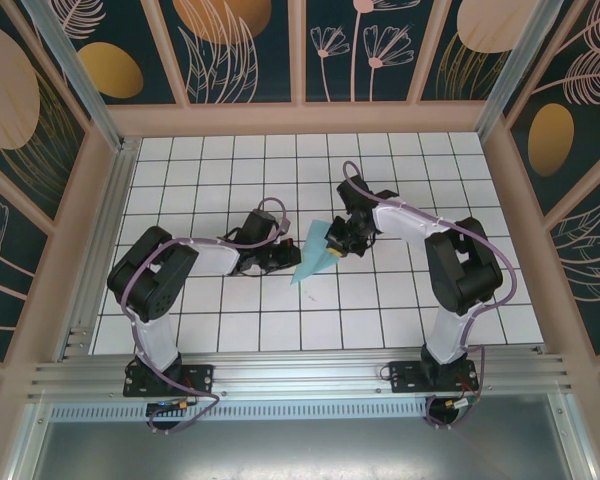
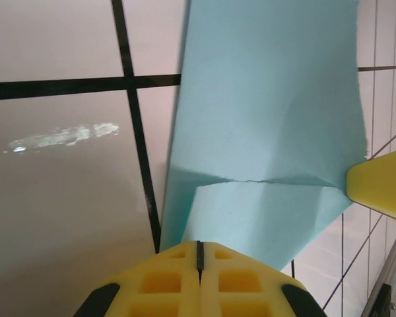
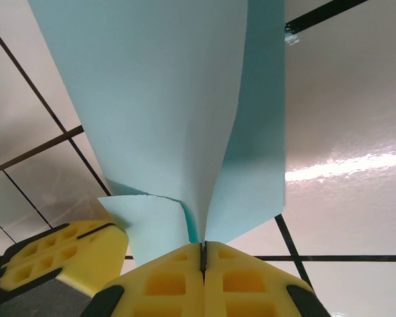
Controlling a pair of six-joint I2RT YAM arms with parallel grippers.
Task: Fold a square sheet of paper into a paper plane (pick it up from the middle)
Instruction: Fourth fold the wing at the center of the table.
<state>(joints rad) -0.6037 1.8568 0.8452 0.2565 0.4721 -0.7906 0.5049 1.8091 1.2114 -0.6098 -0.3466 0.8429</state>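
Observation:
The light turquoise sheet of paper (image 1: 315, 262) is folded into a narrow pointed shape. It lies at mid-table with its tip toward the near edge, between the two grippers. My right gripper (image 1: 338, 243) is shut on its upper right side. In the right wrist view the paper's (image 3: 158, 99) centre fold runs straight into the closed right gripper (image 3: 203, 246). My left gripper (image 1: 292, 248) is shut at the paper's left edge. In the left wrist view the left gripper (image 2: 199, 246) has its tips over the paper's (image 2: 270, 119) near edge, and I cannot tell whether paper is pinched.
The white gridded table (image 1: 230, 320) is boxed in by beige framed walls (image 1: 300, 118) on three sides. An aluminium rail (image 1: 300, 375) runs along the near edge by the arm bases. The other arm's yellow fingers (image 2: 383, 185) (image 3: 53, 257) show close by in both wrist views.

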